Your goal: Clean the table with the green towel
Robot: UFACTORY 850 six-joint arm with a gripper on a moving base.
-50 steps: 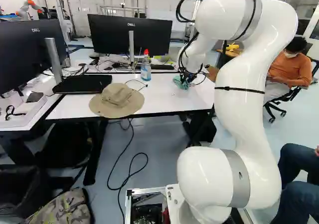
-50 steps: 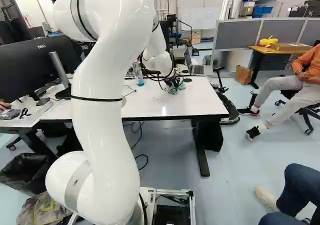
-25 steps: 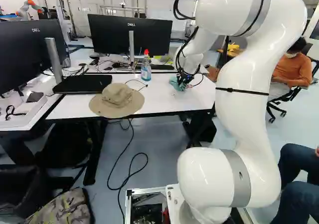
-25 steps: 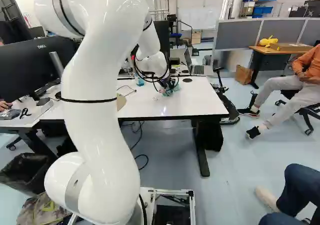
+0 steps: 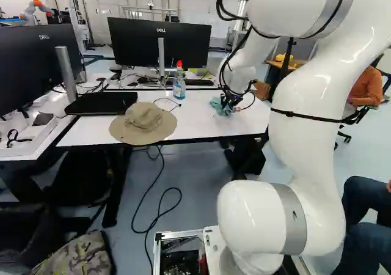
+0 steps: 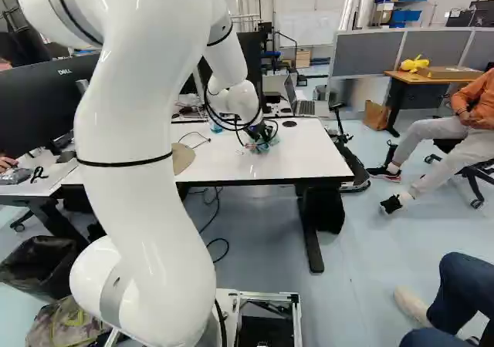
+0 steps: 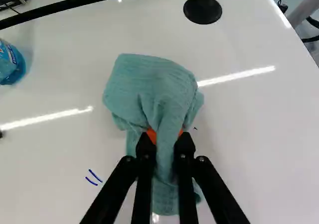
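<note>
The end effector (image 5: 230, 99) pinches the towel (image 7: 149, 87), long axis along the fingers, broad end ahead; the wrist view shows blue marks (image 7: 95, 176) on the tabletop (image 7: 249, 134).

Both base views cut off the top of the arm (image 5: 299, 159). In the right base view it hides most of the hat (image 6: 182, 158) on the desk's (image 6: 309, 150) left. The wrist view crops the spray bottle (image 7: 10, 64). The green towel (image 7: 149, 84) mostly covers the end effector's (image 5: 228, 106) orange pads (image 7: 151, 134).

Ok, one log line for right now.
gripper: shut on green towel | towel: bunched, on white table | blue marks: on table, beside gripper | spray bottle: upright
</note>
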